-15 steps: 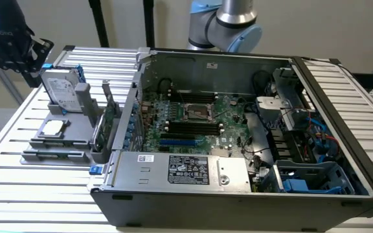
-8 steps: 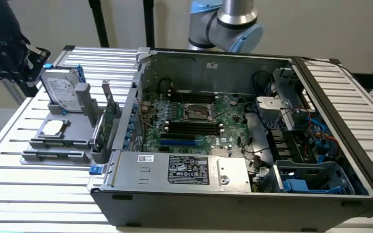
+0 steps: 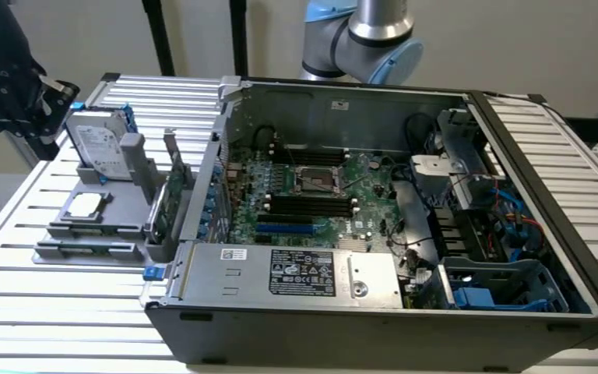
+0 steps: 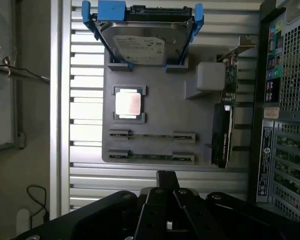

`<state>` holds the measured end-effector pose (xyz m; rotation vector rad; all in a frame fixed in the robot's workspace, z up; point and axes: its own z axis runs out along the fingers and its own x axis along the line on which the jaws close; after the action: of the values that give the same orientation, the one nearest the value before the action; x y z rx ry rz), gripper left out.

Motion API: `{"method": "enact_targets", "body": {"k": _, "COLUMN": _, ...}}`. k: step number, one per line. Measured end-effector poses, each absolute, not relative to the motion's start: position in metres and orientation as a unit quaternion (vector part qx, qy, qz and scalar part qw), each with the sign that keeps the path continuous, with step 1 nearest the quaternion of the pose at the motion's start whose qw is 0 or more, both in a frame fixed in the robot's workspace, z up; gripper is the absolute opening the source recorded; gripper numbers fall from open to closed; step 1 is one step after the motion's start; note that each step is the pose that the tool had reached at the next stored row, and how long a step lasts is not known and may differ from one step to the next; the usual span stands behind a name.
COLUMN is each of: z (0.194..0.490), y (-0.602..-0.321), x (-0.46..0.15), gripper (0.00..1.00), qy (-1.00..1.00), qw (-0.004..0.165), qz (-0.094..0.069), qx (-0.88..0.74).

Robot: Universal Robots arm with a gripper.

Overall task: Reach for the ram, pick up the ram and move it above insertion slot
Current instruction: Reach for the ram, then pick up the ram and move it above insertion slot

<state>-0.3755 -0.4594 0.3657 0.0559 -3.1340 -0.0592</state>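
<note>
Two rams lie slotted in the grey tray (image 4: pixel 160 107).

I am seeing soft, even light washing over the slatted table (image 3: pixel 60 312), glare whitening the processor (image 4: pixel 128 104) on the grey tray (image 4: pixel 155 90), and shadow gathering inside the open computer case (image 3: pixel 278 101).

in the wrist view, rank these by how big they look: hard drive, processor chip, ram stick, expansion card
1. hard drive
2. expansion card, seen edge-on
3. processor chip and ram stick: unsure, the stick is longer but shows as a far thinner strip
</note>
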Motion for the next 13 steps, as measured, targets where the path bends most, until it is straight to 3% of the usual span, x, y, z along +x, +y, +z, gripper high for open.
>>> {"method": "enact_targets", "body": {"k": 13, "z": 0.3648, "y": -0.4594, "x": -0.3754, "gripper": 0.11, "qy": -0.991, "qw": 0.005, "qz": -0.018, "qx": 0.136}}
